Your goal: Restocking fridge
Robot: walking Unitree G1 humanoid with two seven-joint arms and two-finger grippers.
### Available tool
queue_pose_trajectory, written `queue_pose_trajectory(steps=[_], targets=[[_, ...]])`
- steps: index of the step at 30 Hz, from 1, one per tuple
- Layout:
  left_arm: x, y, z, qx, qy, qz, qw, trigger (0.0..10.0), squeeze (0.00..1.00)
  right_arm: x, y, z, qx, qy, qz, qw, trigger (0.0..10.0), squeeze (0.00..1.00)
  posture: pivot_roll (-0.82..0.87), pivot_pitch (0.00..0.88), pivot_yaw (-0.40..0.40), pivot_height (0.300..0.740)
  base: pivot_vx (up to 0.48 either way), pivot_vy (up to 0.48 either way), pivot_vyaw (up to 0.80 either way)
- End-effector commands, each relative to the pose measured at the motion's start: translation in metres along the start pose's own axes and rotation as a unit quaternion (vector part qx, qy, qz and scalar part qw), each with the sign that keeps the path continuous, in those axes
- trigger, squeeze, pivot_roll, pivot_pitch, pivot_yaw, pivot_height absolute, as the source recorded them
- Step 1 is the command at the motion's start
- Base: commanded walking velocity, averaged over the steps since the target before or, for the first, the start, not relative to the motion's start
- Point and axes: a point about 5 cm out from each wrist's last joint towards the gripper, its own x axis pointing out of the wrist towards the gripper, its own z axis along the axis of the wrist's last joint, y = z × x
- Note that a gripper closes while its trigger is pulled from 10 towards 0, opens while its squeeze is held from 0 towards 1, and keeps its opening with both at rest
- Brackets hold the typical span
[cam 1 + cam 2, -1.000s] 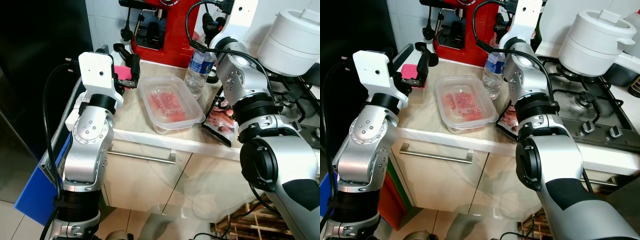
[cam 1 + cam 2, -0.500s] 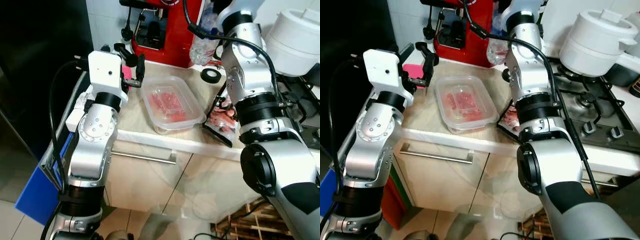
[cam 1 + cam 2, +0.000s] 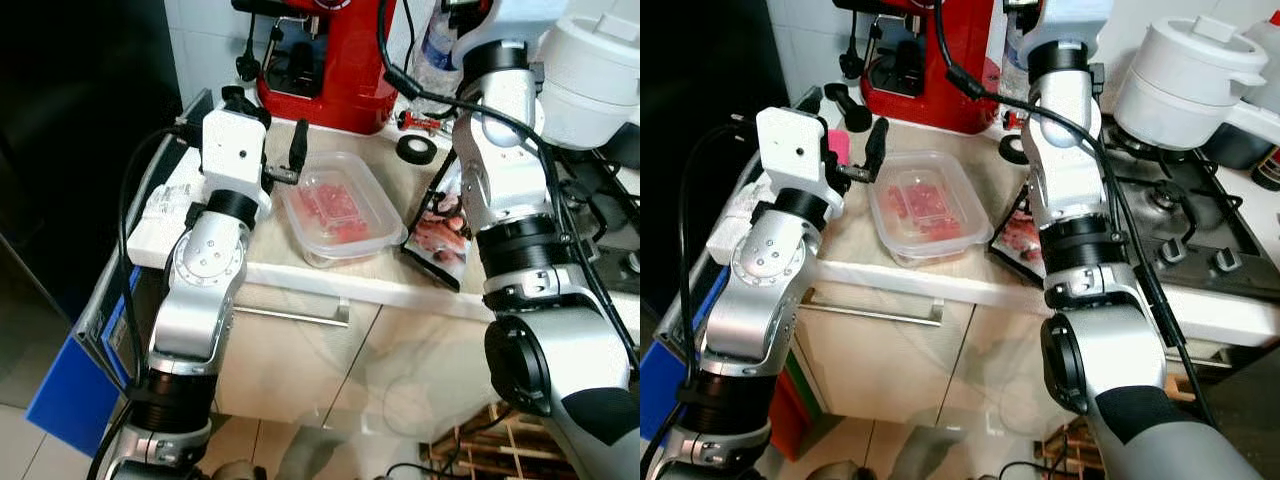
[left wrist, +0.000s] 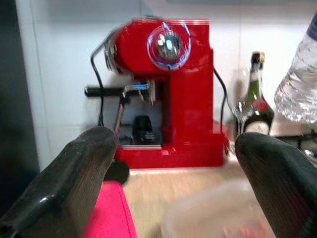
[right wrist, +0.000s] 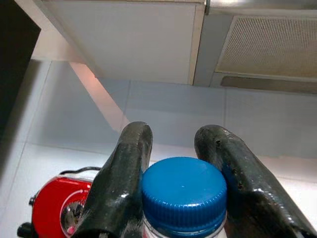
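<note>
**Bottle lifted, box waiting on the bench**

Right wrist view: my right claw (image 5: pixel 171 163) is clamped on the water bottle (image 5: pixel 184 196) just under its blue cap, one finger on each side of the neck. The bottle hangs high above the bench (image 3: pixel 270 245), up beside the red coffee machine (image 3: pixel 325 60).

Item, left claw (image 3: pixel 270 135): fingers spread wide apart, holding nothing, poised over the bench just beside the clear food box (image 3: pixel 340 208). A pink item (image 4: pixel 109 213) lies under one finger.

Item, food box: lidded, pink-red contents, standing near the bench's front edge.

Item, packet of meat (image 3: pixel 440 238): lying by the edge, close to my right arm.

Item, black tape roll (image 3: pixel 416 149): behind the box.

Item, white pot (image 3: pixel 590 70): on the hob.

Risks, as I judge them: the neck grip is narrow, so a swing toward the fridge could let the bottle twist or slip. My right arm could sweep the packet off the edge.
</note>
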Motion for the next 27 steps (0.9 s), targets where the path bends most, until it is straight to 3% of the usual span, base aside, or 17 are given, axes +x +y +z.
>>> queue_pose_trajectory(steps=[1,27], targets=[[0.0024,-0.0037,0.0050,-0.003,-0.012,-0.011,1.000,10.0,0.00,0.0022,-0.0018,0.0122,-0.013,-0.037,-0.001,0.999,0.0,0.00,0.11,0.000,-0.083,0.740,-0.431,0.000,0.00],[0.0023,-0.0019,0.0037,-0.002,-0.012,-0.014,1.000,10.0,0.00,-0.0051,-0.0003,0.0031,-0.024,-0.012,-0.001,1.000,0.0,0.00,0.10,0.000,-0.078,0.740,-0.451,0.000,0.00]])
